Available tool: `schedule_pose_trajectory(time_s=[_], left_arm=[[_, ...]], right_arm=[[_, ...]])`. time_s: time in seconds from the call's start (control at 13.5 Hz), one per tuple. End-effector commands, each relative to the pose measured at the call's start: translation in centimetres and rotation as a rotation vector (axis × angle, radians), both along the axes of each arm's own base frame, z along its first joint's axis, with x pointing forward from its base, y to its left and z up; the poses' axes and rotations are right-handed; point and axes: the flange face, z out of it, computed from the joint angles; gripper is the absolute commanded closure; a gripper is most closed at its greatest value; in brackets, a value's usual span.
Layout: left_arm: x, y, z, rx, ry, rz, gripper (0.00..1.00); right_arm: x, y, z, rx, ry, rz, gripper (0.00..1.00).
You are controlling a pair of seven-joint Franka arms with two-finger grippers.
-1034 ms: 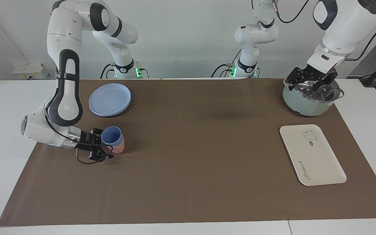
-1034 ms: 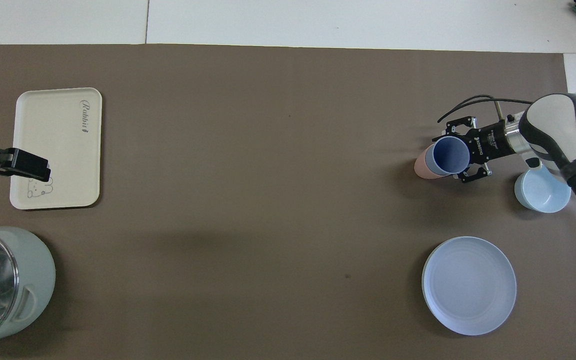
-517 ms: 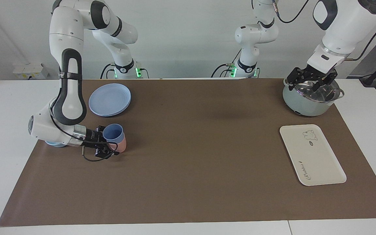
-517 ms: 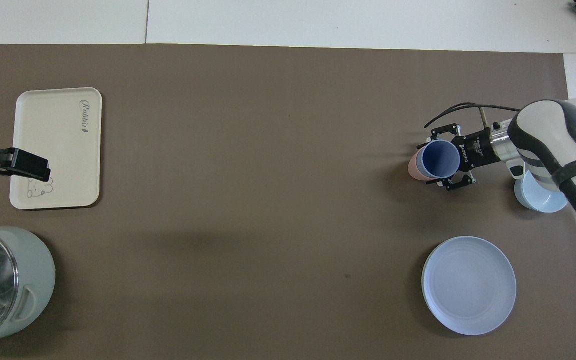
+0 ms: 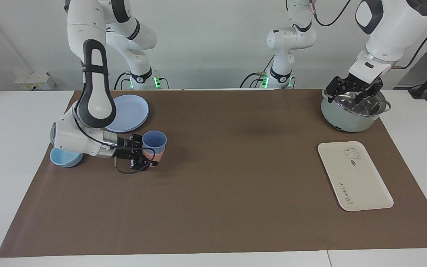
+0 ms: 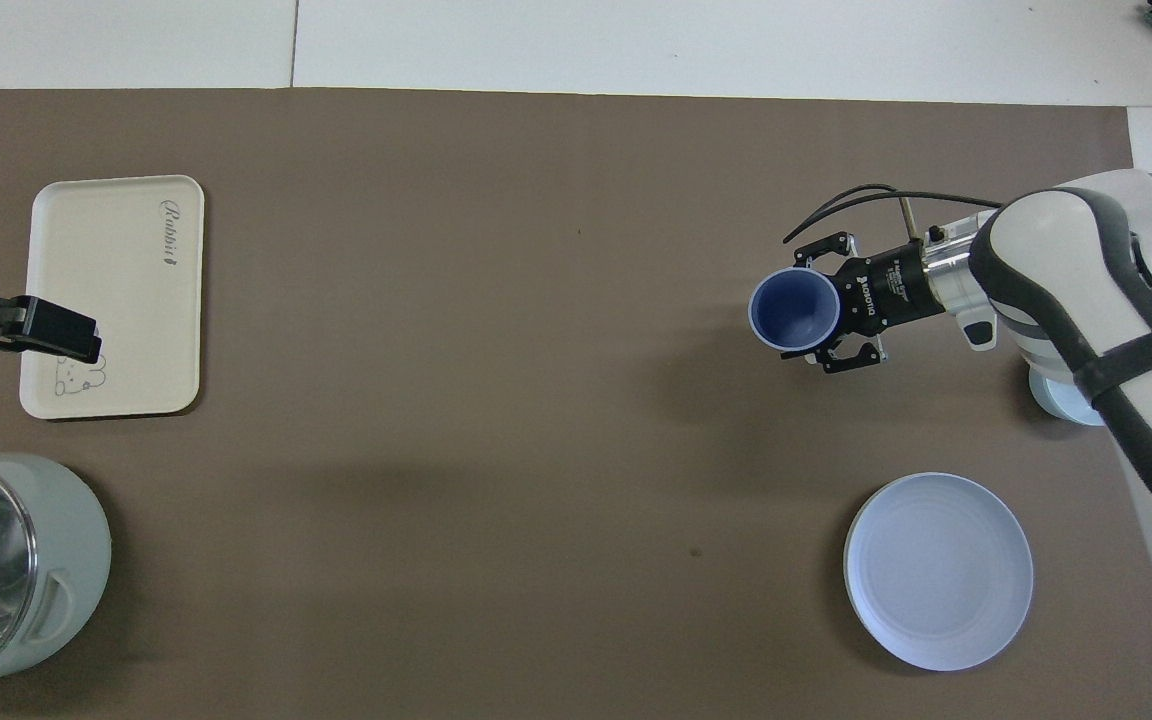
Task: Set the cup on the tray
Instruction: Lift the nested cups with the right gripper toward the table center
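Right hand: your right hand (image 5: 145,155) is closed on the cup (image 5: 154,141), reaching in from the side, low over the desk (image 5: 213,207) at the right arm's end.
Cup: upright, mouth up, blue; it sits nested in a pink cup (image 5: 153,154), whose wall shows below the blue rim (from overhead the blue one hides it completely). I can't tell whether the fingers pinch the blue wall, the pink wall or both.
Height: the pair is lifted off the desk.
Way to go: the tray (image 5: 354,176) lies well apart, at the left arm's end of the desk and a little farther from the robots than the cup, so your carry runs along the desk's length.
Tray axis: its long side runs roughly away from the robots, across your line of travel.
Nearer arm: the left hand (image 5: 354,92) hangs open over the tray's near end, waiting; it is much nearer the tray than your right hand.
Nearby: plate (image 5: 125,113) and bowl (image 5: 65,157) flank the right arm.
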Motion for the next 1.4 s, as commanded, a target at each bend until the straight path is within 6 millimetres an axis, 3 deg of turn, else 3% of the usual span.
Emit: schedule_pose_trajectory(time_s=[0.0, 0.44, 0.74, 1.33], left_arm=[[-0.9, 0.3, 0.1, -0.008, -0.003, 0.005, 0.00], [-0.8, 0.3, 0.1, -0.006, -0.005, 0.005, 0.00], [-0.8, 0.3, 0.1, -0.006, -0.005, 0.005, 0.00], [-1.1, 0.1, 0.1, -0.006, 0.013, 0.006, 0.00]], right_arm=[[-0.8, 3.9, 3.1, 0.023, 0.019, -0.082, 1.00], [-1.3, 13.2, 7.8, 0.077, 0.035, -0.249, 1.00], [-1.9, 18.0, 9.3, 0.110, 0.036, -0.310, 1.00], [-2.8, 21.8, 10.0, 0.138, 0.019, -0.364, 1.00]])
